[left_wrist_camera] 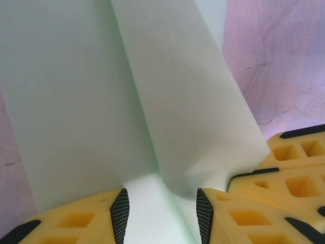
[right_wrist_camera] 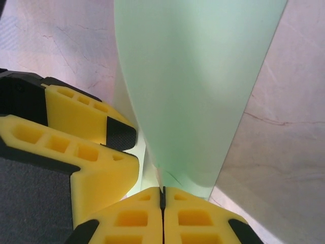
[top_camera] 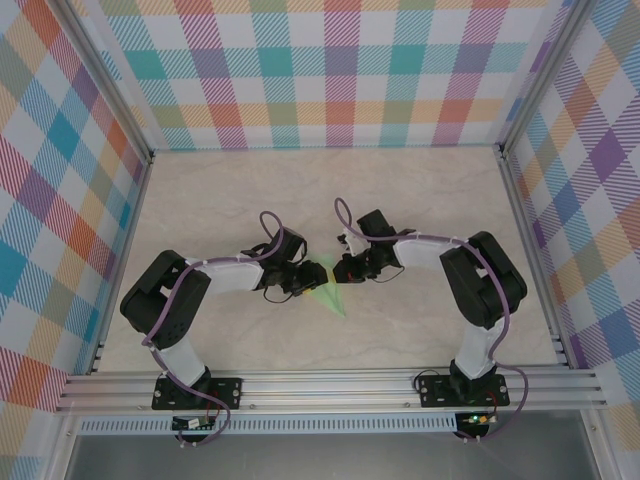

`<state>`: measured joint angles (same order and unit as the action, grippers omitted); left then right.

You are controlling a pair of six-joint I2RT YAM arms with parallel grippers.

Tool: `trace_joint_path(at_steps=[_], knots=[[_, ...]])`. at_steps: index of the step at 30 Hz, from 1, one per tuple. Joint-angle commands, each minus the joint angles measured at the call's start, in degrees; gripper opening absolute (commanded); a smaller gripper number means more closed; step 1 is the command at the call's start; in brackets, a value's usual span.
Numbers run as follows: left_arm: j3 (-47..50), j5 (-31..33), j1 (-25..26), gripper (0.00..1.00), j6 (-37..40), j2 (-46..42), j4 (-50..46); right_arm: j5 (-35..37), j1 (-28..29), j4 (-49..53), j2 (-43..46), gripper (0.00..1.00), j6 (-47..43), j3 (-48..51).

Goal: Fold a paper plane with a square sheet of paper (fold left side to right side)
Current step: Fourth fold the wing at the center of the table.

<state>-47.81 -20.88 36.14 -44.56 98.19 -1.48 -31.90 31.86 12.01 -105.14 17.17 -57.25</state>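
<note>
The paper plane [top_camera: 328,295] lies mid-counter [top_camera: 300,190], already narrowed to a creased dart. The right end effector [right_wrist_camera: 163,197], pressed together, pinches its edge. The left end effector [left_wrist_camera: 162,216], half spread, straddles a raised fold. The final creasing seems to be left.

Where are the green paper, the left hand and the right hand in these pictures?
green paper [left_wrist_camera: 76,101]: left wrist view, on its broad flat left panel.
left hand [left_wrist_camera: 161,201]: left wrist view, midway between its parted fingertips.
right hand [right_wrist_camera: 162,192]: right wrist view, at its closed fingertips pinching the paper.
</note>
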Motion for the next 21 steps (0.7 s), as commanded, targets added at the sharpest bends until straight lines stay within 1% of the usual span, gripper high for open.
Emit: trace_joint_path(at_steps=[1,21], knots=[[-0.2,1.8,0.2,0.43,0.6,-0.7,-3.1,0.9,-0.2,1.2,-1.5,0.06,-1.5,-1.4],[-0.3,1.9,0.2,0.43,0.8,-1.0,-3.6,2.8,-0.2,3.6,-3.7,0.08,-3.0,-2.4]])
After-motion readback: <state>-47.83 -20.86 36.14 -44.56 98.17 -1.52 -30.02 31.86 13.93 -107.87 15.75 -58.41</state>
